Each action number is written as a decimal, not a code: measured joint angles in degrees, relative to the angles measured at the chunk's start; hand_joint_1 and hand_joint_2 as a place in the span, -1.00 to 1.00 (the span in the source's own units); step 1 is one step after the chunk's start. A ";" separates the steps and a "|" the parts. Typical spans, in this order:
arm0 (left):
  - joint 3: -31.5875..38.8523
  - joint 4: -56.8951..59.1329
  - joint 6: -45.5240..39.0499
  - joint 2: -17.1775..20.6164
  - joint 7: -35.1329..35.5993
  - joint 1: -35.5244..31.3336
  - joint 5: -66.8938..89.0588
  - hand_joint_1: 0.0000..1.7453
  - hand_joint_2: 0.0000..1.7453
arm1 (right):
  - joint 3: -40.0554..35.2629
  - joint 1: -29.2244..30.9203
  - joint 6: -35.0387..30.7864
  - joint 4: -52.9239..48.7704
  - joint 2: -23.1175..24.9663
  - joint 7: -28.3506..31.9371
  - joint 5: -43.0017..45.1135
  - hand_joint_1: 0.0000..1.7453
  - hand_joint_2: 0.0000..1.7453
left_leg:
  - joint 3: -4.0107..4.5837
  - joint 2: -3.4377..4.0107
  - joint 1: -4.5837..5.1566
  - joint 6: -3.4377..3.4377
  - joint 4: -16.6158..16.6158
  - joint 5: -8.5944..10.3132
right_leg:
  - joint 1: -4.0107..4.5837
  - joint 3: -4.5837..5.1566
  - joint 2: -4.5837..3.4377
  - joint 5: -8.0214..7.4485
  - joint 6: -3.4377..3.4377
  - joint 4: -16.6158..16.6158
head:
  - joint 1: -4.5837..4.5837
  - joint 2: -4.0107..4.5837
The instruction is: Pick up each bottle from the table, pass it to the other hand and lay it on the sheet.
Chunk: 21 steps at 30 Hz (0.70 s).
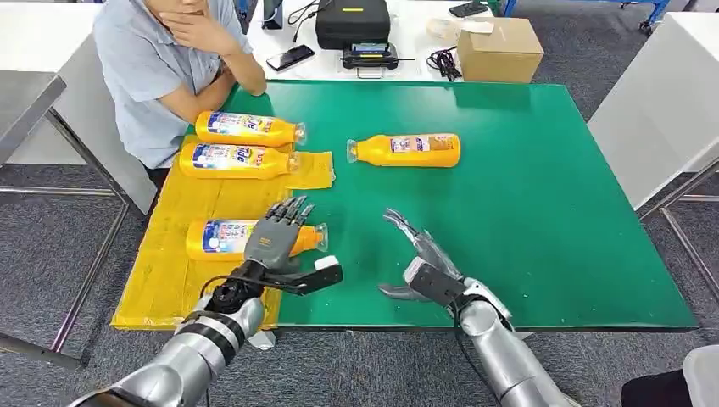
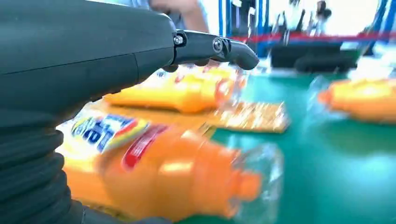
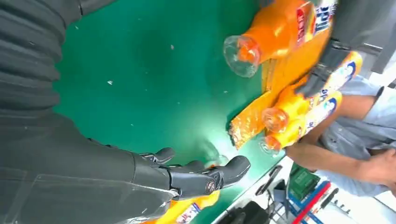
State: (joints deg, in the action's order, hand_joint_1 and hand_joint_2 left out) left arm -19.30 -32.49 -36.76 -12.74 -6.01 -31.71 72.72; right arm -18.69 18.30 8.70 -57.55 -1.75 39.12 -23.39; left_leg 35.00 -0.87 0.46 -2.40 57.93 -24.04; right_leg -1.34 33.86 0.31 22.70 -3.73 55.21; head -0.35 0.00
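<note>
The left hand (image 1: pixel 275 240) lies flat over the nearest orange plastic bottle with a blue-and-white label (image 1: pixel 222 238), fingers stretched out straight and thumb swung out to the side; the left wrist view shows the fingers above the bottle rather than wrapped around it, and whether the palm touches it cannot be told. That bottle lies on its side on the yellow sheet (image 1: pixel 161 280), its clear cap just past the sheet's edge over the green table mat (image 1: pixel 543 220). The right hand (image 1: pixel 415 254) hovers over bare mat near the front edge, fingers spread and empty. Two more orange bottles (image 1: pixel 248 128) (image 1: pixel 236 160) lie side by side at the far end of the sheet, close to a seated person in a grey shirt (image 1: pixel 161 68), whose forearm rests on the mat's corner. A fourth orange bottle (image 1: pixel 407 150) lies alone on the mat, well apart from both hands. Beyond the mat stand a cardboard box (image 1: pixel 500 49) and a black case (image 1: pixel 352 21)
</note>
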 measured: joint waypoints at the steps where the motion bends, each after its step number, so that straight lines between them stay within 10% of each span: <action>1: -0.53 -1.33 -1.06 -0.04 -0.44 0.70 -0.71 -1.00 1.00 | 0.00 -0.22 -0.02 -0.02 -0.07 0.20 0.02 -1.00 1.00 | 0.03 0.00 0.00 0.00 0.00 0.00 | 0.00 0.02 0.00 0.00 0.00 0.00 | 0.00 0.00; 4: -1.62 -5.26 -2.06 -0.39 -3.16 2.48 -5.15 -1.00 1.00 | 0.07 -0.96 0.00 -0.37 -0.09 0.57 1.31 -1.00 1.00 | 0.05 -0.02 0.00 0.00 0.00 0.00 | 0.00 0.04 0.01 0.00 0.00 0.00 | 0.00 0.00; 5: -1.77 -6.07 -1.62 -0.48 -3.99 2.85 -6.77 -1.00 1.00 | 0.13 -1.15 0.00 -0.66 -0.04 0.61 1.77 -1.00 -1.00 | 0.05 -0.02 0.00 0.00 0.00 0.00 | 0.00 0.04 0.01 0.00 0.00 0.00 | 0.02 0.00; 8: -2.49 -11.25 4.03 -1.27 -8.99 6.01 -19.76 -1.00 1.00 | 1.82 -3.22 -0.42 -2.98 0.77 0.44 6.04 -1.00 -1.00 | 0.09 -0.01 0.00 0.01 0.00 -0.02 | 0.00 0.08 0.01 0.00 0.00 -0.01 | 0.00 0.00; 9: -2.67 -13.37 5.94 -1.68 -10.56 6.77 -24.89 -1.00 -1.00 | 3.17 -3.72 -0.68 -4.02 1.42 0.13 8.33 -1.00 -1.00 | 0.13 0.00 0.00 0.01 0.00 -0.02 | 0.00 0.12 0.00 0.00 0.00 -0.01 | 0.00 0.00; 13: -3.92 -17.94 8.76 -1.88 -11.96 9.25 -34.00 -1.00 -1.00 | 6.55 -5.98 -0.83 -7.31 3.25 -1.33 13.35 -1.00 -1.00 | 0.13 -0.01 -0.01 0.02 0.00 -0.02 | 0.01 0.13 0.01 0.01 0.01 -0.01 | 0.00 0.00; 14: -4.13 -19.71 10.00 -1.90 -12.35 10.39 -38.14 -1.00 -1.00 | 7.66 -7.00 -0.87 -8.65 3.93 -1.99 14.92 -1.00 1.00 | 0.13 -0.01 -0.01 0.02 0.00 -0.02 | 0.01 0.14 0.01 0.01 0.01 -0.01 | 0.02 0.00; 20: -5.75 -26.12 10.03 -2.32 -13.97 14.98 -58.00 -1.00 -1.00 | 11.30 -14.11 -11.05 -16.23 6.78 -5.33 11.46 -1.00 1.00 | 0.21 -0.01 -0.01 0.04 -0.01 -0.05 | 0.01 0.20 0.01 0.04 0.03 -0.01 | 0.00 0.00; 21: -5.99 -26.58 10.07 -2.32 -13.97 15.51 -59.38 -1.00 1.00 | 11.26 -15.04 -12.86 -17.02 6.89 -5.44 9.61 -1.00 1.00 | 0.21 0.00 -0.01 0.03 -0.01 -0.05 | 0.00 0.21 0.00 0.04 0.03 -0.01 | 0.02 0.00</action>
State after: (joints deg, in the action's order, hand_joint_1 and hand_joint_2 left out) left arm -25.29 -59.08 -26.69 -15.06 -19.98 -16.21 13.34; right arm -7.43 3.26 -4.16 -74.57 5.14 33.68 -13.78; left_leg 35.21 -0.88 0.45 -2.37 57.92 -24.10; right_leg -1.33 34.07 0.31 22.73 -3.70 55.20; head -0.33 0.00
